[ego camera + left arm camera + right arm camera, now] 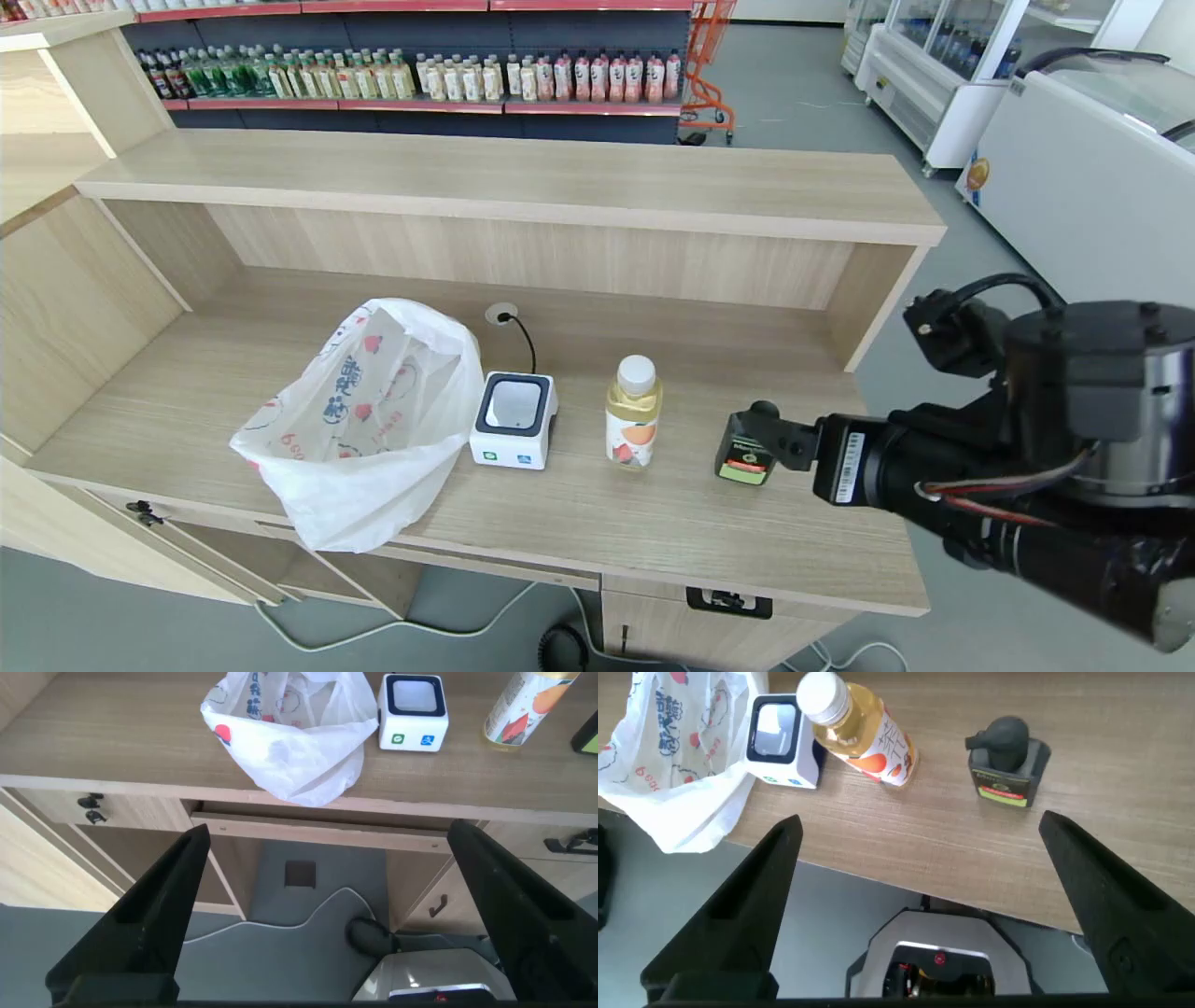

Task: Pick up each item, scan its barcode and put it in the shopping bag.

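Drink bottle (634, 411), pale amber with a white cap and a fruit-printed label, stands upright on the wooden surface (653, 532), between the scanner (516, 420) and a small dark container (744, 457) with a green label. The white scanner sits just beside the shopping bag (359, 420), a crumpled white plastic one with its mouth open, slumped over the surface's front edge. A black cable runs from the scanner to a round hole behind it. The right pincer (920, 826) hangs off the front edge, facing the container, jaws spread wide and empty. The left pincer (329, 831) sits lower, before the bag, equally wide and empty.
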